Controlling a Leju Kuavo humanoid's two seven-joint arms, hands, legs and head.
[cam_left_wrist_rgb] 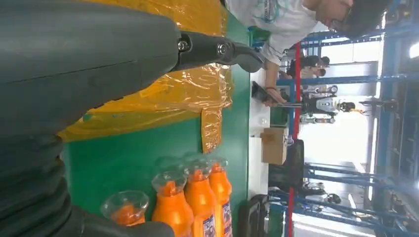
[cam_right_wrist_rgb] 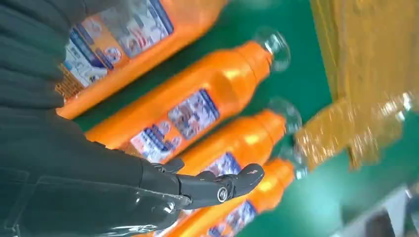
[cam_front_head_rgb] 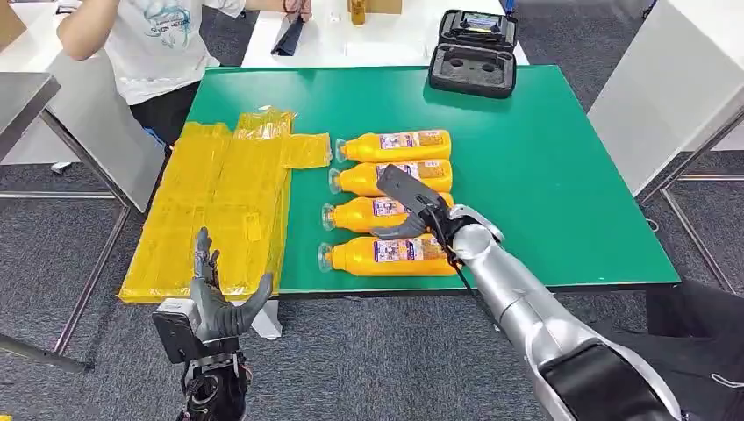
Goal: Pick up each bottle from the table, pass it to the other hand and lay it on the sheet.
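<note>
A green desk [cam_front_head_rgb: 544, 158] is standing on a grey carpet floor [cam_front_head_rgb: 368, 360]. At its far edge a black case [cam_front_head_rgb: 474, 53] is lying open, with a moulded grey inside. Behind it a white desk [cam_front_head_rgb: 386, 39] is carrying a brown bottle [cam_front_head_rgb: 357, 10] and a cardboard box [cam_left_wrist_rgb: 273, 145]. A person [cam_front_head_rgb: 149, 44] in a white T-shirt is sitting at the far left corner, one hand resting on a dark flat object [cam_front_head_rgb: 288, 35]. White panels [cam_front_head_rgb: 676, 79] are standing on the right.
</note>
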